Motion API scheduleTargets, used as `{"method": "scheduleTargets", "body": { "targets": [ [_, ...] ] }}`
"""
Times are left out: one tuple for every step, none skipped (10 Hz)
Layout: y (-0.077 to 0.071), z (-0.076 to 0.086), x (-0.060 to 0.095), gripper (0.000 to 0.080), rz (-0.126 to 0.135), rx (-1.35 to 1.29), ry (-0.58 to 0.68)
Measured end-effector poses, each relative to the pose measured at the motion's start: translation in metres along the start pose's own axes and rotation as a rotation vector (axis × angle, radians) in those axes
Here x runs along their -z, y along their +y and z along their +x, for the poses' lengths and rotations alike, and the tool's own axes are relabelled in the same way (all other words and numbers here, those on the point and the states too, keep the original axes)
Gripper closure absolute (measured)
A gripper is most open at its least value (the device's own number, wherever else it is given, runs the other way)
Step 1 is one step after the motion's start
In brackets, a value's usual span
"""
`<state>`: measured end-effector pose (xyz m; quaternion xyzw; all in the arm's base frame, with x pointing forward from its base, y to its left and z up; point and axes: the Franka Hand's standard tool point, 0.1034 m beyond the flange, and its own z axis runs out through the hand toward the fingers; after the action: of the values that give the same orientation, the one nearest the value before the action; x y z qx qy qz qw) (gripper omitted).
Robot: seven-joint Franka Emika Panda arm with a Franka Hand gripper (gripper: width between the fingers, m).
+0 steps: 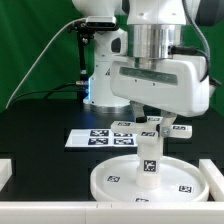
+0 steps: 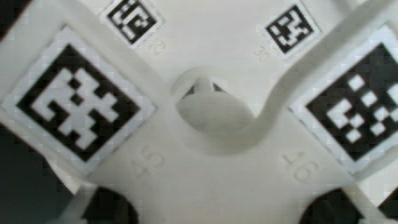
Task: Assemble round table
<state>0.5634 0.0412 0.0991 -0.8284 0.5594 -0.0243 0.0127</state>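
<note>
Fingertips hidden behind leg (image 1: 148, 157); claw (image 1: 149, 140) seems clamped on the cross-shaped piece atop this upright, tagged white cylinder. Directly below: rimmed round disc (image 1: 112, 180), smooth white plastic, front edge cropped. Marker board (image 1: 95, 138) behind.

My arm reaches straight down, wrist vertical; the gripper (image 1: 149, 138) points at the tabletop (image 1: 40, 125), fingers (image 1: 143, 133) closed in tight on the cross-shaped base atop a white cylindrical leg (image 1: 149, 160).
</note>
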Motion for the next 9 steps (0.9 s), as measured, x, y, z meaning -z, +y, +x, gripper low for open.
{"method": "scheduleTargets", "body": {
  "targets": [
    [-0.0001,0.0000,0.0002,0.0360,0.002,-0.089,-0.001],
    [0.0002,0.0006,0.0001,0.0360,0.007,-0.195,-0.011],
    [0.0002,0.0005,0.0001,0.0360,0.008,-0.258,-0.015],
    [0.0003,0.0005,0.0001,0.0360,0.008,-0.298,-0.016],
    [0.0003,0.0008,0.0002,0.0360,0.008,-0.341,-0.018],
    [0.0004,0.0006,0.0000,0.0251,0.008,-0.336,-0.018],
    [0.0004,0.0004,-0.0003,0.0251,0.008,-0.333,-0.018],
    [0.0003,0.0004,-0.0001,0.0169,0.008,-0.331,-0.018],
    [-0.0011,0.0016,0.0048,0.0169,0.010,-0.269,-0.023]
  ]
}}
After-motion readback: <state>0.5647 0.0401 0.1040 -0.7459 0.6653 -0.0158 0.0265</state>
